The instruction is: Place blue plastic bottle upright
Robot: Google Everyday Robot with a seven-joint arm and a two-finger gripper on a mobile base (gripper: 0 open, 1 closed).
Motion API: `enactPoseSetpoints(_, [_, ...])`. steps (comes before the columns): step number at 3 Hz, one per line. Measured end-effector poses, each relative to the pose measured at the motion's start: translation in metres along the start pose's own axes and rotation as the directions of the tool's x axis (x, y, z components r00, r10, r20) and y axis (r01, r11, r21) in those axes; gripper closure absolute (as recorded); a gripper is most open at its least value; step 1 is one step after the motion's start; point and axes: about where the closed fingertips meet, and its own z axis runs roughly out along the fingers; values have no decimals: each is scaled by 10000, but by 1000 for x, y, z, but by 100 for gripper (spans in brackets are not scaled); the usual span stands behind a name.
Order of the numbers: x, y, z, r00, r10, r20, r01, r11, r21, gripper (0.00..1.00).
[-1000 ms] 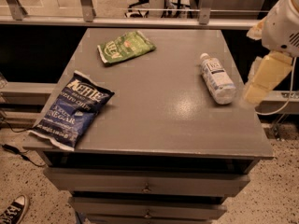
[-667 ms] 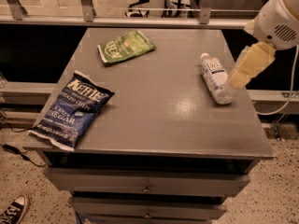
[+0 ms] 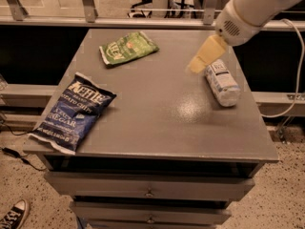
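Note:
The blue plastic bottle [image 3: 222, 83] lies on its side at the right of the grey table [image 3: 157, 113]; it is clear and pale, and its white label with a dark panel faces up. Its cap end is hidden behind my gripper. My gripper [image 3: 197, 65], with pale yellowish fingers on a white arm that comes in from the upper right, hangs over the table just left of the bottle's far end.
A dark blue chip bag [image 3: 71, 112] lies at the table's front left, partly over the edge. A green chip bag [image 3: 127, 47] lies at the back left. Drawers sit below the tabletop. A rail runs behind the table. A cable hangs at the right.
My arm has swung from the table's right edge leftward and toward the back, over the bottle's far end. The bottle and both bags have not moved.

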Motion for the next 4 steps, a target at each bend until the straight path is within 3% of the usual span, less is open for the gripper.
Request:
enactPoseSetpoints(1, [-17, 1, 40, 9886, 1431, -466, -1400, 9880, 646, 0])
enactPoseSetpoints(2, [-15, -14, 61, 9660, 2455, -814, -2330, 9626, 1386, 0])
enactPoseSetpoints(3, [3, -39, 73, 9336, 3414, -1089, -3138, 9257, 2113, 0])
enactPoseSetpoints(4, [19, -53, 83, 9077, 3973, -1352, -3562, 8997, 2523, 0])
